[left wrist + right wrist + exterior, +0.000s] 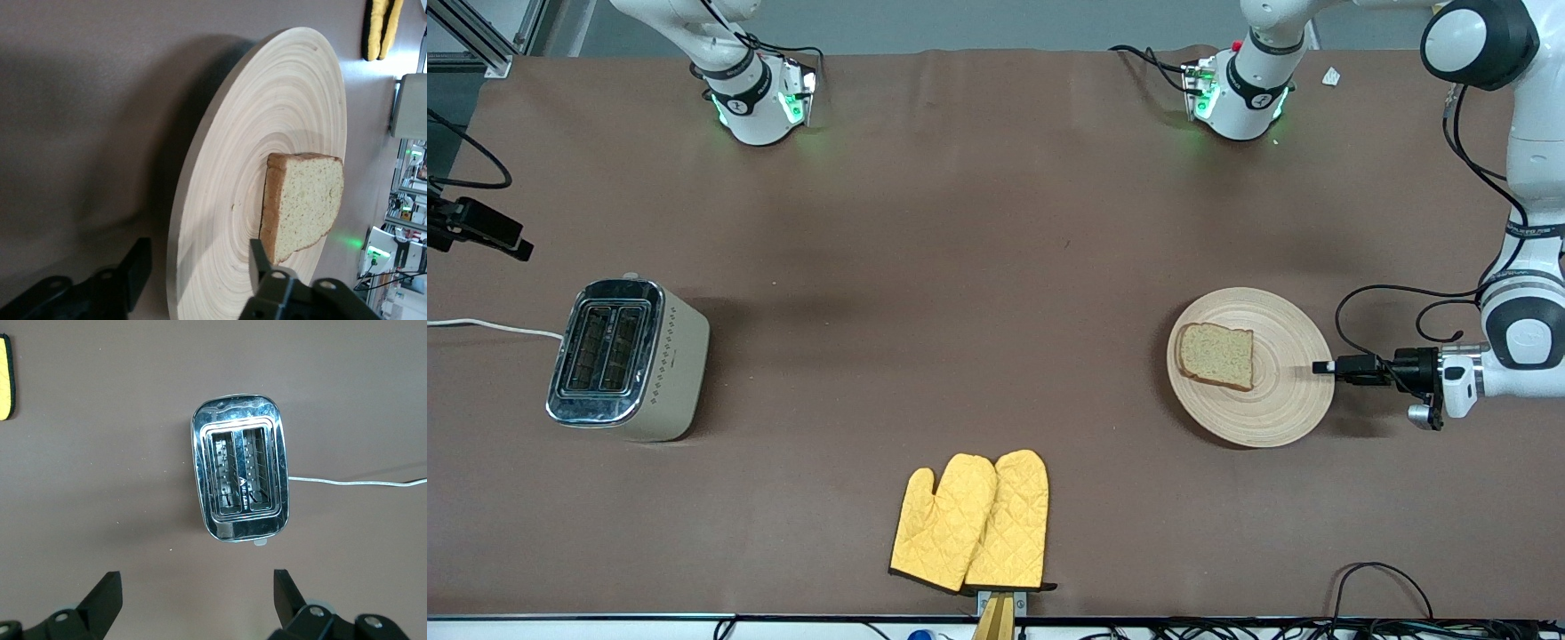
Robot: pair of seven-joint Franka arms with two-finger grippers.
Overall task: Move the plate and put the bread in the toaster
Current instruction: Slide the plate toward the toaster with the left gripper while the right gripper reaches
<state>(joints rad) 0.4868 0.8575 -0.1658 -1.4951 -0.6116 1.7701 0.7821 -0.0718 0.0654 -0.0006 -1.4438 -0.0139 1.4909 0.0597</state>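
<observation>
Front view: bread (pixel 1216 356) on plate (pixel 1280 391)

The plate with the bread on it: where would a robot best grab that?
Probably by its thin rim, from the left arm's end of the table. The plate is flat and wide; the left gripper is at that edge, fingers open astride it, clear of the bread.

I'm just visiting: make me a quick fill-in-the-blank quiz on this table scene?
1. The bread lies on the ____.
2. The left gripper has its fingers either side of the plate's ____.
3. The toaster's two slots are ____.
4. The yellow oven mitts number ____.

Missing words: plate; rim; empty; two
</observation>
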